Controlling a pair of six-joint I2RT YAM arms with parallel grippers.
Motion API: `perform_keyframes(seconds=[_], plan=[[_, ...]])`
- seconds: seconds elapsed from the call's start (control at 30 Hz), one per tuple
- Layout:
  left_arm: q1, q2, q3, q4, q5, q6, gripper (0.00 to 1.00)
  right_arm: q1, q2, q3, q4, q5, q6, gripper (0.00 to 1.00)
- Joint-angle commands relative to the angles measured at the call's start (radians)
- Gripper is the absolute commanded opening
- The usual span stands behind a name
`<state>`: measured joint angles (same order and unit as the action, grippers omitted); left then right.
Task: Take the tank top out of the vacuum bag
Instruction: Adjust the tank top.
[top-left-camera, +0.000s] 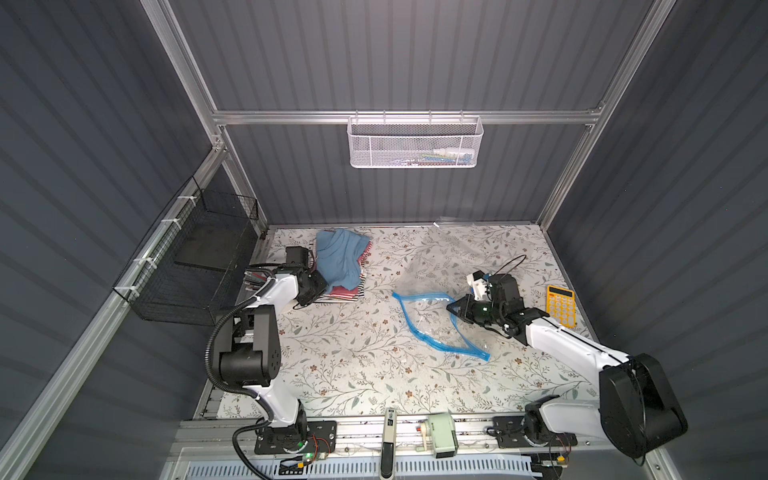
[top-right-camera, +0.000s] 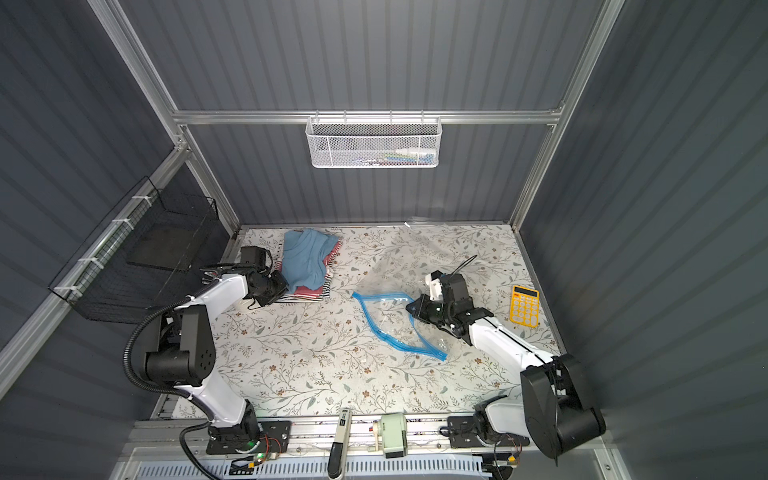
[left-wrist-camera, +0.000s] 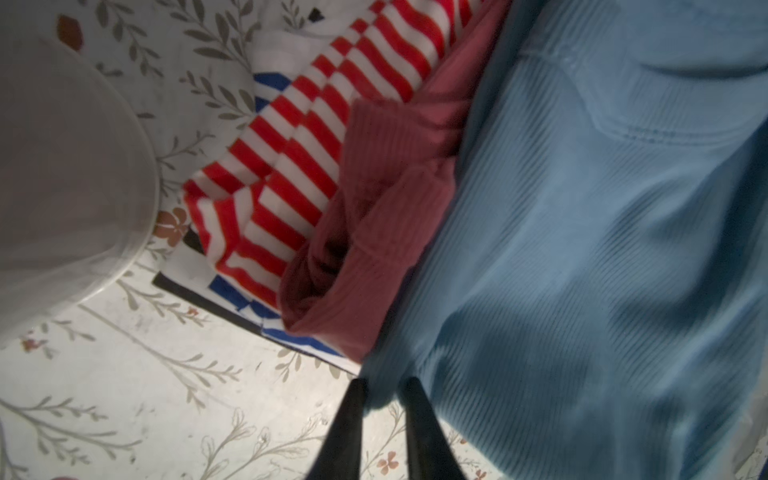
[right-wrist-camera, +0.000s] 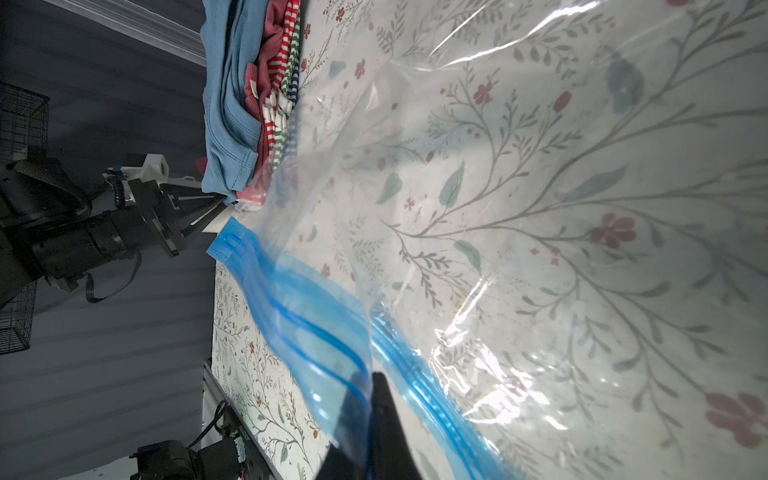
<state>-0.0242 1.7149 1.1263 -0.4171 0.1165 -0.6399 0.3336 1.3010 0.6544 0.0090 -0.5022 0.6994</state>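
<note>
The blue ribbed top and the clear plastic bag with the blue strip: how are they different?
The blue ribbed top hides what is under it; the clear plastic bag shows the flowery table through it. The top is bunched on a pile of striped clothes; the bag lies spread out, looking empty. Shared: the left gripper nips the top's edge, the right gripper the bag's.

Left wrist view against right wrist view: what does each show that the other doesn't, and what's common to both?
Only the left wrist view: the ribbed weave of the tank top up close, with its corner lying between the tips of the left gripper. Only the right wrist view: the vacuum bag, clear and seemingly empty, its blue zip strip pinched in the shut right gripper. Both: the blue tank top on top of a red garment and striped cloths, on the floral tablecloth.
</note>
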Motion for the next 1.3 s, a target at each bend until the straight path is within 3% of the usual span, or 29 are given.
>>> perform_keyframes(seconds=[0.0,0.17,0.53,0.93,1.27], plan=[[0.006,-0.015,0.01,0.003,0.023,0.001,0.04,-0.005,0.01,-0.011,0.014,-0.008,0.001,0.0],[0.006,-0.002,0.06,-0.021,0.008,0.038,0.0,-0.004,0.022,-0.001,0.022,-0.024,0.013,0.0],[0.006,0.051,0.328,-0.219,-0.089,0.216,0.0,-0.004,0.009,-0.001,0.009,-0.015,0.016,0.0],[0.009,0.041,0.361,-0.276,-0.279,0.328,0.0,-0.004,0.006,0.002,0.01,-0.019,0.022,0.0],[0.022,0.082,0.369,-0.247,-0.327,0.332,0.0,-0.004,-0.007,-0.003,0.002,-0.013,0.02,0.0]])
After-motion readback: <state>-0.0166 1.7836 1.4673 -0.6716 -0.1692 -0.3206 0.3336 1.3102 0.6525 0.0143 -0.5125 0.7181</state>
